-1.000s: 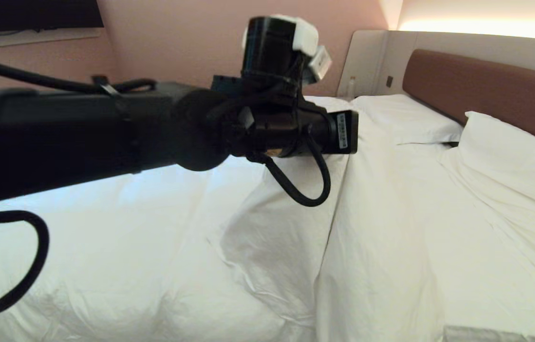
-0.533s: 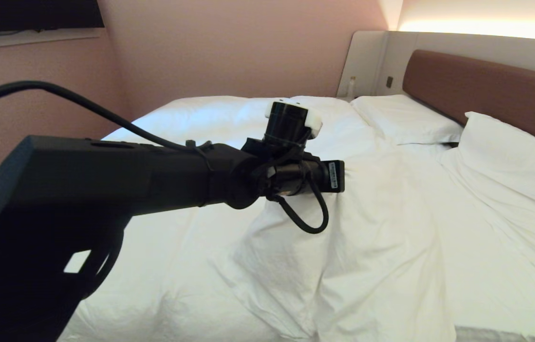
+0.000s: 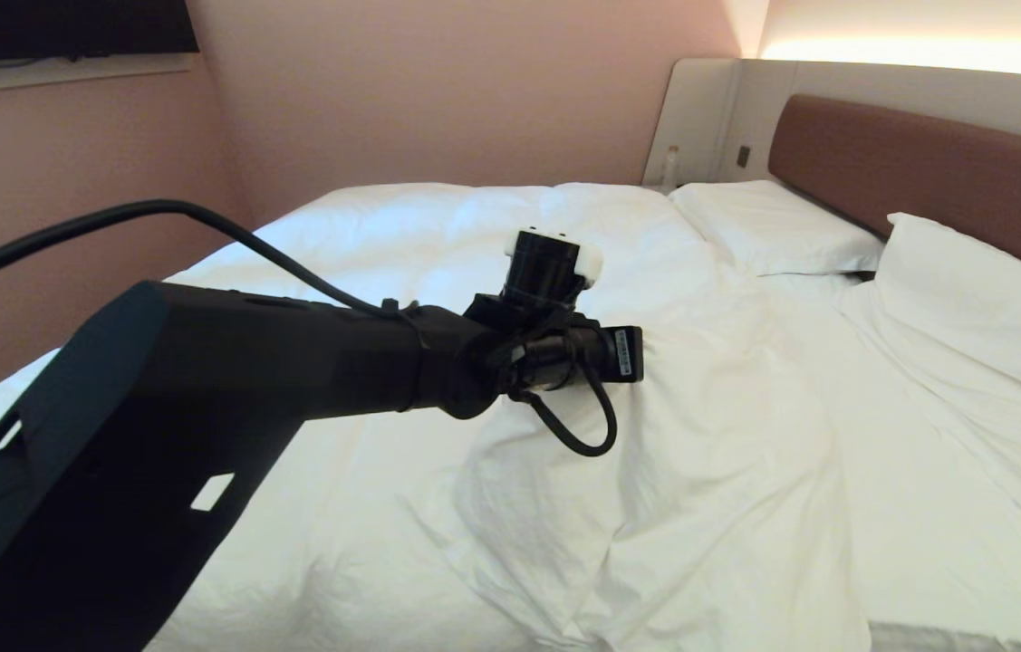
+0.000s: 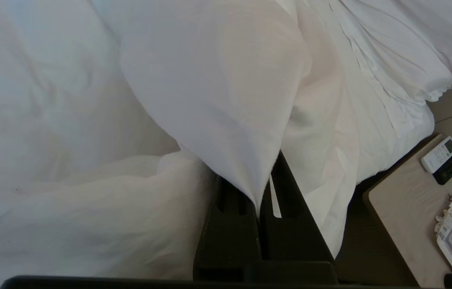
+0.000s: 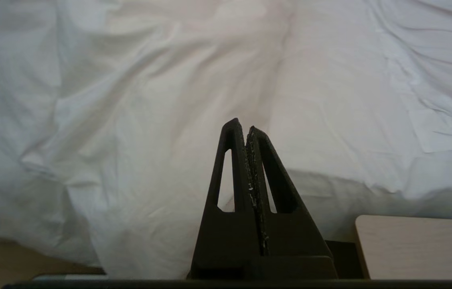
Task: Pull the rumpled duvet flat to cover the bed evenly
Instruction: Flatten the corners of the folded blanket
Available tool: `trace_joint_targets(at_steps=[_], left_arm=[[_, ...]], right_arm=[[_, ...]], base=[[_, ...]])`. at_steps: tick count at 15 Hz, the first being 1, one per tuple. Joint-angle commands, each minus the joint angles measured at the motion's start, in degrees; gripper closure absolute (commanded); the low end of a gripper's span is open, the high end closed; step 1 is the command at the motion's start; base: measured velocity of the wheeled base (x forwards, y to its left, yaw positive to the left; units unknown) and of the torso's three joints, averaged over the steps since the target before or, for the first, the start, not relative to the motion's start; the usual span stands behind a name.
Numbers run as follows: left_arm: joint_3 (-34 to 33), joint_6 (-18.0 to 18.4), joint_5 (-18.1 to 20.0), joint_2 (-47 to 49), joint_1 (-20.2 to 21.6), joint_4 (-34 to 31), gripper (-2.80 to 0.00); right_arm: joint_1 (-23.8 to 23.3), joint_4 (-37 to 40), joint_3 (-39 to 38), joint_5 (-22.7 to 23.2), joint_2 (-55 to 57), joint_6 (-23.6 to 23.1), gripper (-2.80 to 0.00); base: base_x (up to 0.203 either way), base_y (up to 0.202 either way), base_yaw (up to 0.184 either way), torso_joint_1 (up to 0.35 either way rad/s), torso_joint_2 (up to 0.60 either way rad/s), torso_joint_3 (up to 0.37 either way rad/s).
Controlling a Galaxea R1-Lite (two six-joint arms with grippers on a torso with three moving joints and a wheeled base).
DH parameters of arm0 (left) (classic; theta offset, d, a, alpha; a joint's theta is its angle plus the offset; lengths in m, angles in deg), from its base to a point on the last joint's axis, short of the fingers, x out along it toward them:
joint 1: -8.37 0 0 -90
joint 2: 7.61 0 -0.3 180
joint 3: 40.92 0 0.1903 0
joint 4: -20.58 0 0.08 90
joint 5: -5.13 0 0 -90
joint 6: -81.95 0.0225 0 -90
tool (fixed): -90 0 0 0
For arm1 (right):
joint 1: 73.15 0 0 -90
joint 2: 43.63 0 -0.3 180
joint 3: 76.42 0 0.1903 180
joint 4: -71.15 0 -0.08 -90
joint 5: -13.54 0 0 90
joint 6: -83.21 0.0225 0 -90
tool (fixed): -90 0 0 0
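Observation:
The white duvet [image 3: 727, 471] lies wrinkled across the bed [image 3: 927, 172], with a raised fold running from the middle toward the near edge. My left arm's wrist [image 3: 564, 349] reaches out over that fold. In the left wrist view my left gripper [image 4: 261, 188] is shut on a pinched peak of the duvet [image 4: 217, 100], and cloth drapes over its fingertips. My right gripper [image 5: 243, 126] is shut with nothing between its fingers, held over the duvet [image 5: 129, 100] near the bed's side. It does not show in the head view.
Two white pillows [image 3: 773, 226] [image 3: 981, 299] lie by the brown headboard. A pale bedside table [image 4: 406, 200] with a remote [image 4: 443, 159] and small packets stands by the bed's edge. A pink wall [image 3: 66, 181] runs along the bed's far side.
My left arm has swung down and away from the head camera, out over the middle of the bed, with the pinched duvet. The lifted fold now sits lower.

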Motion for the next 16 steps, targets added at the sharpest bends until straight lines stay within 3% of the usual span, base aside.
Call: trace_joint_targets(at_steps=[1, 4, 8, 16], left_arm=[[-1.0, -0.2, 0.1, 0.5, 0.0, 1.0, 0.0], [-2.4, -1.5, 0.1, 0.6, 0.0, 4.5, 0.0], [-2.9, -2.5, 0.1, 0.7, 0.0, 4.9, 0.0], [-3.8, -2.9, 0.2, 0.7, 0.0, 5.1, 0.0]], right_arm=[[0.0, -21.9, 0.0, -2.3, 0.0, 0.2, 0.0], [0.0, -25.3, 0.0, -3.1, 0.0, 0.4, 0.0], [0.0, -10.1, 0.0, -1.5, 0.0, 1.5, 0.0], [0.0, -8.8, 0.0, -1.0, 0.0, 1.4, 0.0]], base=[[0.0, 0.0, 0.0, 0.0, 0.0, 0.0], [0.0, 0.0, 0.0, 0.0, 0.0, 0.0], [0.0, 0.0, 0.0, 0.0, 0.0, 0.0], [0.0, 0.0, 0.0, 0.0, 0.0, 0.0]])
